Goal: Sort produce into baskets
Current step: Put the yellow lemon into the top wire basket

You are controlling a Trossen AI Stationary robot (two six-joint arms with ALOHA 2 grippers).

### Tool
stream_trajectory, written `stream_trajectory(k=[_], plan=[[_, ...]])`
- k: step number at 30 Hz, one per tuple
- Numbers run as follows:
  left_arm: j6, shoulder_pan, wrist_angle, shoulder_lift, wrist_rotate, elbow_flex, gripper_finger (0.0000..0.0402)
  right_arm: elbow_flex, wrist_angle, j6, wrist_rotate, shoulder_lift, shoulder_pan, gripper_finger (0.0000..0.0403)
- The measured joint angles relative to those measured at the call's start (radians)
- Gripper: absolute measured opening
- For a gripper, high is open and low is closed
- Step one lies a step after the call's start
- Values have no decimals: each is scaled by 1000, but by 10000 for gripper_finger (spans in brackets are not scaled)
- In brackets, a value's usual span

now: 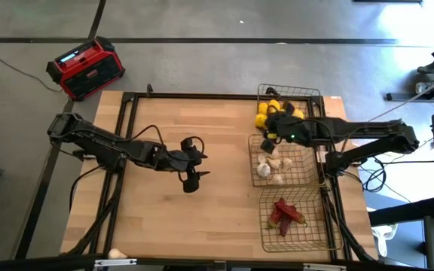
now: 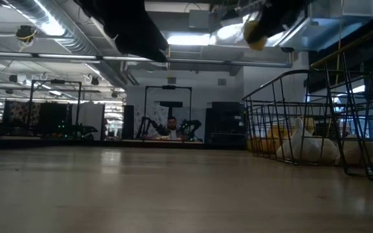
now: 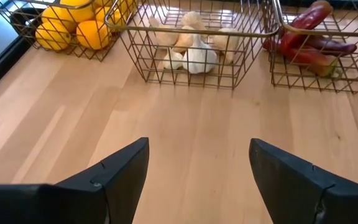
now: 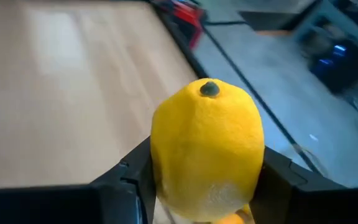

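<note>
The high view looks straight down on the whole table (image 1: 194, 218). The low view sits at the table's surface, facing level across it into the room, with the baskets (image 2: 309, 123) close on its right. The left wrist view looks over bare wood toward all three baskets (image 3: 191, 56), which the high view shares. The right wrist view is pressed close on a lemon (image 4: 207, 149), with table and floor beyond
</note>
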Motion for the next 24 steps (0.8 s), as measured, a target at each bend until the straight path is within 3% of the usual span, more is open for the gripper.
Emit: stream_trajectory(k=[3, 12, 24], plan=[[0, 2, 3, 0, 0, 0, 273, 10, -83, 47, 63, -38, -10, 177], [-9, 3, 6, 0, 0, 0, 273, 11, -233, 100, 72, -122, -176, 178], [-5, 3, 6, 0, 0, 0, 273, 10, -262, 104, -183, -55, -499, 179]])
